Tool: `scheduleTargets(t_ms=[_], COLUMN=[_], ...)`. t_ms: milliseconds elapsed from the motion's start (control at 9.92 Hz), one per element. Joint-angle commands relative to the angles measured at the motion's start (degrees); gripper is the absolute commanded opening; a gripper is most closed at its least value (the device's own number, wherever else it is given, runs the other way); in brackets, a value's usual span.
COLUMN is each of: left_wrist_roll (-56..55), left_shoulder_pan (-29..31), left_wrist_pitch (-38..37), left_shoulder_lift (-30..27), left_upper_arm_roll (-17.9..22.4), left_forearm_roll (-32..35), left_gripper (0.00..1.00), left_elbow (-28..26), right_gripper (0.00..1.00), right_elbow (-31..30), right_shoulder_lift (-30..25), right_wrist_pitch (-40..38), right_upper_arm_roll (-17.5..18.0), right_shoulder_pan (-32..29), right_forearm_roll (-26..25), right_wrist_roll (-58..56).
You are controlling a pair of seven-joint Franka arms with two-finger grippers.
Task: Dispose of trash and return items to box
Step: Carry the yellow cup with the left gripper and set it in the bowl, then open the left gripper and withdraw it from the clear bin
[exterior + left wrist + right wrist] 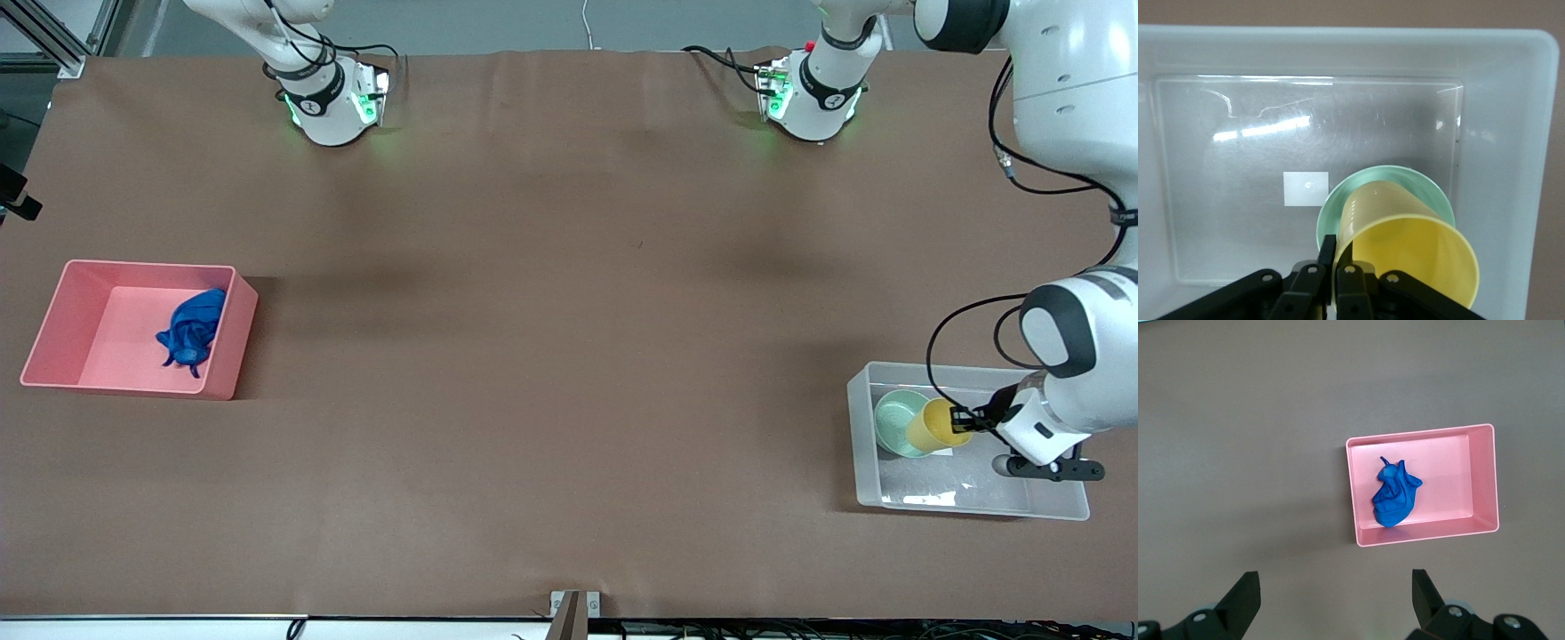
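Lying in the pink bin [53, 324] at the right arm's end of the table is the blue wad [191, 329]. High over the table near it, the right gripper [1335, 603] waits with fingers spread wide. At the left arm's end, the left gripper [965, 418] pinches the yellow cup [933, 427], tilted, seemingly resting on the green bowl [893, 422] in the clear box [969, 502].

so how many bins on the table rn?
2. A pink bin at the right arm's end, with the blue wad in it. A clear bin at the left arm's end, holding the green bowl and the yellow cup.
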Motion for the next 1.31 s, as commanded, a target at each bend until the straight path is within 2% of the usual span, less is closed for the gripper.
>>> scheduleTargets(t_ms=[0, 202, 303, 403, 504, 605, 706, 807, 1008, 1109, 1210], left_wrist_roll=[1.0, 1.3, 1.4, 1.1, 1.4, 0.5, 0.2, -0.1, -2.7, -3.6, -4.6], left_shoulder_pan=[-0.6, -0.4, -0.5, -0.5, -0.2, -0.3, -0.4, -0.2, -0.8, -1.0, -0.7], left_wrist_pitch=[-0.7, -0.6, -0.6, -0.6, -0.6, -0.6, -1.4, -3.4, -13.7, -18.8, -21.9], left_shoulder_lift=[1.8, 2.3, 2.6, 2.6, 2.0, -0.4, -4.1, -10.5, -19.5, -25.1, -29.8], left_upper_arm_roll=[0.4, 0.4, 0.4, 0.4, 0.4, 0.6, 1.4, 2.1, 1.8, 1.5, -0.9], left_forearm_roll=[-1.5, -1.2, -1.2, -1.3, -1.1, -1.0, -0.4, -0.1, 0.5, 3.5, 7.4], left_gripper=[0.01, 0.08, 0.15, 0.37, 0.93, 1.0, 1.0, 1.0, 1.0, 1.0, 1.0], left_elbow=[-0.2, -3.0, -2.9, -2.7, -2.4, -1.9, -1.6, -1.8, -2.6, -3.8, -5.5], right_gripper=[1.0, 1.0, 1.0, 1.0, 1.0, 1.0, 1.0, 1.0, 1.0, 1.0, 1.0], right_elbow=[-0.3, -0.3, -0.3, -0.3, -0.3, -0.3, -0.3, -0.3, -0.3, -0.3, -0.3], right_shoulder_lift=[-0.4, -0.4, -0.4, -0.4, -0.4, -0.4, -0.4, -0.4, -0.4, -0.4, -0.4], right_wrist_pitch=[-0.3, -0.3, -0.3, -0.3, -0.3, -0.3, -0.3, -0.3, -0.3, -0.3, -0.3], right_upper_arm_roll=[0.6, 0.6, 0.6, 0.6, 0.6, 0.6, 0.6, 0.6, 0.6, 0.6, 0.6], right_shoulder_pan=[-0.6, -0.6, -0.6, -0.6, -0.6, -0.6, -0.6, -0.6, -0.6, -0.6, -0.6], right_forearm_roll=[-0.4, -0.4, -0.4, -0.4, -0.4, -0.4, -0.4, -0.4, -0.4, -0.4, -0.4], right_wrist_roll=[0.5, 0.5, 0.5, 0.5, 0.5, 0.5, 0.5, 0.5, 0.5, 0.5, 0.5])
